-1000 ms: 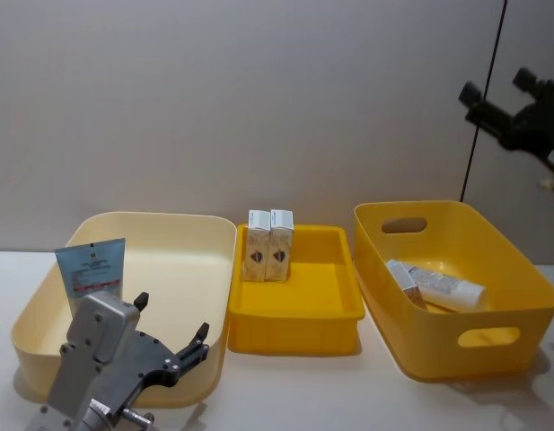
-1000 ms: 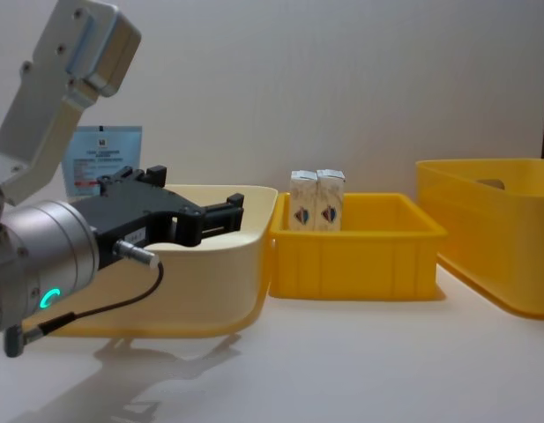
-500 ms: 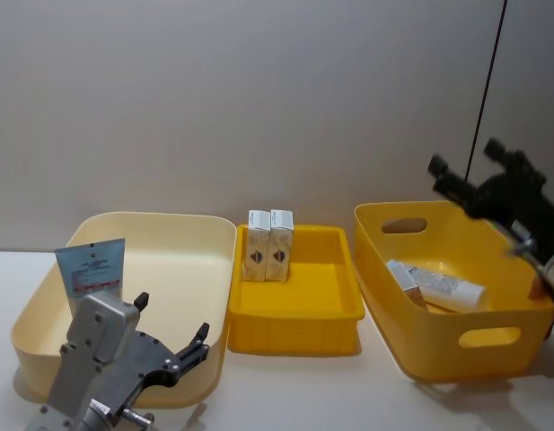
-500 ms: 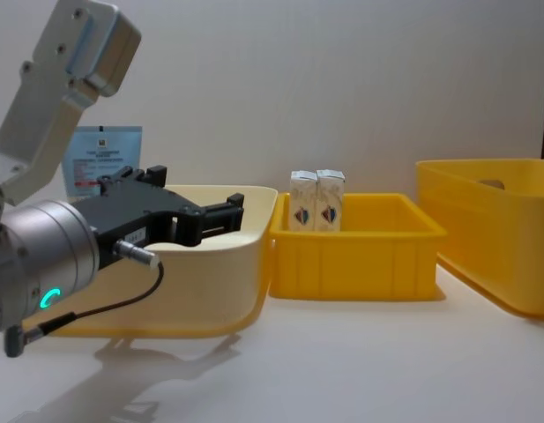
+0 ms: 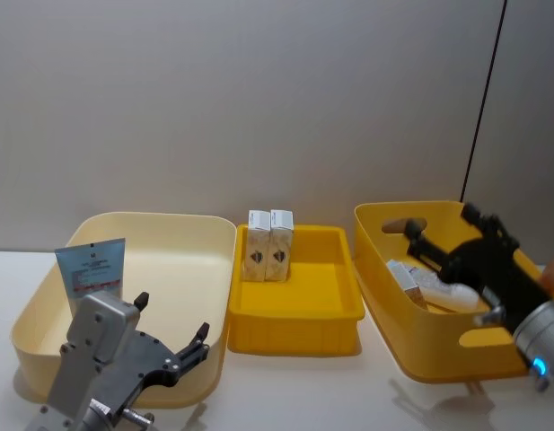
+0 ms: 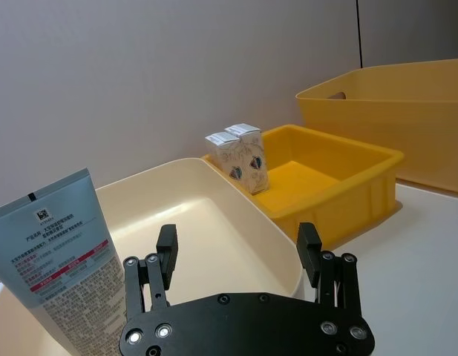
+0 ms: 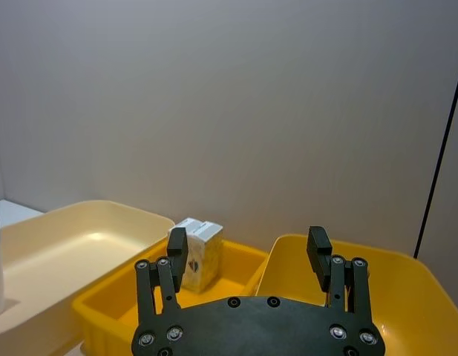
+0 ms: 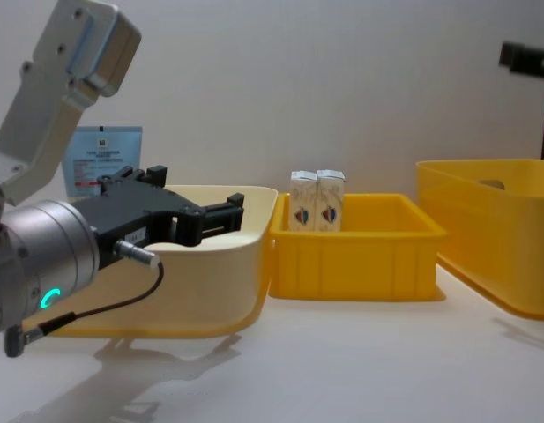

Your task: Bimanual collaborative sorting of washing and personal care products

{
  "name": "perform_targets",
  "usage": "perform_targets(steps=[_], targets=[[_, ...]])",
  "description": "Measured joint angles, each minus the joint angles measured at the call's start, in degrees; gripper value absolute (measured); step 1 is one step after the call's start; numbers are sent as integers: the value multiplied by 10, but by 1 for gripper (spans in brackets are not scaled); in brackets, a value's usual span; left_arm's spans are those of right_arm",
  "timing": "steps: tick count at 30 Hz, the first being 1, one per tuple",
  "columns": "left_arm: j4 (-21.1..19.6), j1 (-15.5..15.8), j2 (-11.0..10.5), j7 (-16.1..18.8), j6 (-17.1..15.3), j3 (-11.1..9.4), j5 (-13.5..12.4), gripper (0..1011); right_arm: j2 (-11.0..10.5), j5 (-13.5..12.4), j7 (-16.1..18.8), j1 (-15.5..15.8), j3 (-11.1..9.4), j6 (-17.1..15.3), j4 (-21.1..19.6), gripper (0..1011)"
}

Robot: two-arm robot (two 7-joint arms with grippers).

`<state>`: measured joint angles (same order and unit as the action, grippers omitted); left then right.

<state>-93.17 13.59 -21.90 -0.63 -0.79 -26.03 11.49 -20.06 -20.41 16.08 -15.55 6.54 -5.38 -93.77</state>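
Cartons (image 5: 269,235), two small white ones with a blue and red mark, stand upright and touching each other in the far left corner of the shallow yellow tray (image 5: 294,334) at the middle of the table.

Just left of the tray sits a cream bin (image 5: 169,224), its side touching or almost touching the tray's side. A blue tube (image 5: 90,265) with white print and a red stripe stands on end in it, at the side farthest from the tray, its flat end up.

The left claw (image 5: 173,316) hangs over the cream bin's near rim, left of the tray and nearer the robot than the cartons. Its fingers are spread wide with nothing between them, and the blue tube stands just beside it, untouched.

Right of the tray, near it but apart, is a deep yellow bin (image 5: 438,355) with handle slots. A pale tube (image 5: 435,289) lies flat on its floor, with a small white piece beside it, on the side towards the tray, whose kind I cannot tell.

The right claw (image 5: 441,224) is over this deep bin, above the pale tube, pointing towards the tray's side. Its fingers are wide apart and empty.
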Motion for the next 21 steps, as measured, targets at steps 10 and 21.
perform_targets(steps=[10, 21], targets=[[0, 0, 0, 0, 0, 0, 0, 1001, 3, 13, -40, 54, 21, 12, -25, 1001], [0, 0, 0, 0, 0, 0, 0, 1001, 6, 30, -93, 124, 48, 26, -56, 1001]])
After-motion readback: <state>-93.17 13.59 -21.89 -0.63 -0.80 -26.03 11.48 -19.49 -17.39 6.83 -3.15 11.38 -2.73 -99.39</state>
